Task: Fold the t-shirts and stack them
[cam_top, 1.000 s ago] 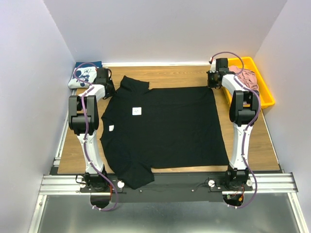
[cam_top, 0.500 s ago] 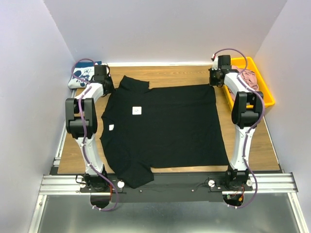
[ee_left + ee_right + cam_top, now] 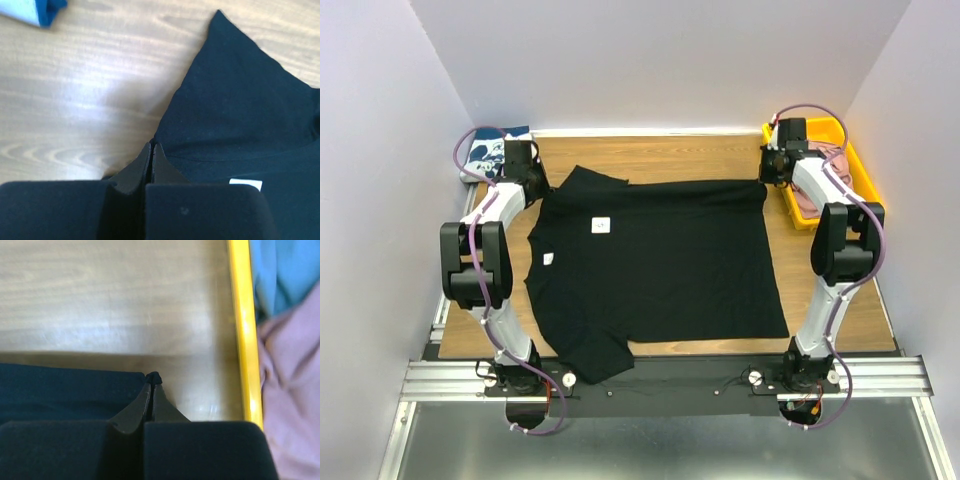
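Observation:
The large black t-shirt lies spread flat on the wooden table. My left gripper is shut on its far left edge; in the left wrist view the closed fingertips pinch the black t-shirt at its border. My right gripper is shut on the far right corner; in the right wrist view the tips hold a small bunch of the black t-shirt. The navy t-shirt with the mouse print lies folded at the far left corner. The pink t-shirt lies in the yellow bin.
The yellow bin stands at the far right, just beside my right gripper; its rim is close in the right wrist view, with pink cloth and blue cloth inside. White walls enclose the table.
Both arms have swung outward and upward, still holding the black t-shirt. Its far edge is pulled straighter and its near edge has shifted slightly away from me.

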Controlling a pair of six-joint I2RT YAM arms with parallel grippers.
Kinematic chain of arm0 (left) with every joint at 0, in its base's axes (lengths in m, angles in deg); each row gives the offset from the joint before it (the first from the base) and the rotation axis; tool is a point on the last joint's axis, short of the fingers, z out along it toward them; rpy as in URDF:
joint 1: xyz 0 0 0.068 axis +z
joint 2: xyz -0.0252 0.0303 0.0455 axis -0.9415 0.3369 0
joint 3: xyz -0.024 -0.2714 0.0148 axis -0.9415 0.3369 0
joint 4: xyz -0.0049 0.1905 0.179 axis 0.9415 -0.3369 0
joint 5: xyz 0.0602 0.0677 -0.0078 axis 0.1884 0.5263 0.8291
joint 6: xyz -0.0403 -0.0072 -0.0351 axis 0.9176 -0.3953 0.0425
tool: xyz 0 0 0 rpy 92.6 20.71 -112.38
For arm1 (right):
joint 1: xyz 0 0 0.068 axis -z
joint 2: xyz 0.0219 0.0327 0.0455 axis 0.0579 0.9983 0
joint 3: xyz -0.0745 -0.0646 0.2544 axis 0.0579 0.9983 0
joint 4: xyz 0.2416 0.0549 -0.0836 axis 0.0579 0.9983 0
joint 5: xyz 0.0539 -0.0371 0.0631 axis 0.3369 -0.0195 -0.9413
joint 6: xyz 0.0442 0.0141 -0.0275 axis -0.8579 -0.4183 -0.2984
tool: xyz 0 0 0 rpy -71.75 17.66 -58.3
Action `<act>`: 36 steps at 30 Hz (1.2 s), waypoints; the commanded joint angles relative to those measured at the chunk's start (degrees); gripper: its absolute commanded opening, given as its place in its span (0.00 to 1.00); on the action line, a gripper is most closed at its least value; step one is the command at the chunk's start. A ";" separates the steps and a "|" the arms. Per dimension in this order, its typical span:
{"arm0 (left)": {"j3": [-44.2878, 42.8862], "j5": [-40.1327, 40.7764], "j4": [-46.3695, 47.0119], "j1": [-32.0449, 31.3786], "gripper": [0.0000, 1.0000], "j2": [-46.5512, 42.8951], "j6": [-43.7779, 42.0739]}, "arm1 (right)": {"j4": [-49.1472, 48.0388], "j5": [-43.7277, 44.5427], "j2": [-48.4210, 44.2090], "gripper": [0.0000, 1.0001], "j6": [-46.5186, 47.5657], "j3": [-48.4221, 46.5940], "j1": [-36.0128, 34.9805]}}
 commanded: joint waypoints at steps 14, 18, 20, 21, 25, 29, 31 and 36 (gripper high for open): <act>9.83 5.12 -0.83 1.03 0.00 -10.68 1.91 | 0.52 5.72 -14.09 0.01 -8.83 13.42 0.44; 12.02 5.73 -0.92 1.03 0.00 -11.56 2.08 | 0.52 6.42 -16.20 0.01 -9.80 17.46 0.44; 12.99 6.26 -0.48 1.03 0.00 -12.09 2.35 | 0.26 7.12 -16.64 0.01 -10.77 19.74 0.45; 13.51 6.44 -0.21 1.03 0.00 -12.27 2.43 | 0.17 7.56 -16.73 0.01 -10.94 20.45 0.44; 16.15 7.31 -0.04 1.03 0.00 -12.35 2.96 | -0.18 8.18 -17.00 0.01 -13.22 23.52 0.53; 18.35 7.93 1.02 1.12 0.00 -12.62 3.31 | -0.62 10.20 -17.17 0.01 -14.55 25.90 0.80; 18.88 7.85 1.11 1.12 0.00 -11.83 3.58 | -0.54 11.87 -17.00 0.01 -15.25 26.86 0.80; 20.11 7.76 1.54 1.12 0.00 -10.34 4.02 | -0.97 11.17 -16.21 0.01 -16.83 28.62 0.88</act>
